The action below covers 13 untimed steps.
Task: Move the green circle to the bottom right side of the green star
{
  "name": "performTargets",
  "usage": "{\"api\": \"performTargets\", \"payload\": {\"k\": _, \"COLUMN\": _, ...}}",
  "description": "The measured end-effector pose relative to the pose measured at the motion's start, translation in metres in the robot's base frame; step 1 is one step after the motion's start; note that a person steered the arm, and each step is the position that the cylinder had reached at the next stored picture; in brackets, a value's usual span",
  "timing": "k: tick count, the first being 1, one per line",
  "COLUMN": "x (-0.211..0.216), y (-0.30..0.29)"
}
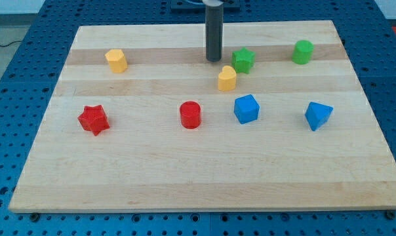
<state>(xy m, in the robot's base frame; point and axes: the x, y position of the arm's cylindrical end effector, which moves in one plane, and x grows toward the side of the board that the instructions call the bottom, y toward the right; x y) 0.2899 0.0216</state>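
The wooden board [204, 177] filled most of the view, resting on a blue perforated table [14, 98], and it carried 8 small blocks. The dark rod came down from the view's top, and my tip [214, 61] stood on the board just to the view's left of the green star [243, 60], near it but apart; being a plain rod, it had nothing to spread or pinch, and it touched no block. The green circle [303, 51] lay well to the view's right of the star and slightly higher, so from my tip it sat straight across to the right with the star in between. I judged the coming push would need a path around the star to reach the circle's far side. A yellow block [227, 78] sat just below the star, a blue cube [246, 109] lower still. No brand, label or readable writing showed anywhere.
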Motion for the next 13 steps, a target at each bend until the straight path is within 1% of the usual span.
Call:
{"api": "performTargets", "payload": {"k": 1, "x": -0.007, "y": 0.076}}
{"api": "performTargets", "payload": {"k": 2, "x": -0.007, "y": 0.179}}
{"api": "performTargets", "payload": {"k": 4, "x": -0.024, "y": 0.301}}
{"api": "performTargets", "payload": {"k": 5, "x": -0.013, "y": 0.323}}
{"api": "performTargets", "payload": {"k": 6, "x": -0.001, "y": 0.287}}
{"api": "performTargets", "payload": {"k": 8, "x": 0.044, "y": 0.148}}
{"api": "performTargets", "payload": {"k": 9, "x": 0.045, "y": 0.133}}
{"api": "performTargets", "payload": {"k": 10, "x": 0.026, "y": 0.199}}
{"api": "performTargets", "payload": {"k": 11, "x": 0.045, "y": 0.24}}
{"api": "performTargets", "payload": {"k": 12, "x": 0.078, "y": 0.236}}
{"api": "performTargets", "payload": {"k": 13, "x": 0.083, "y": 0.197}}
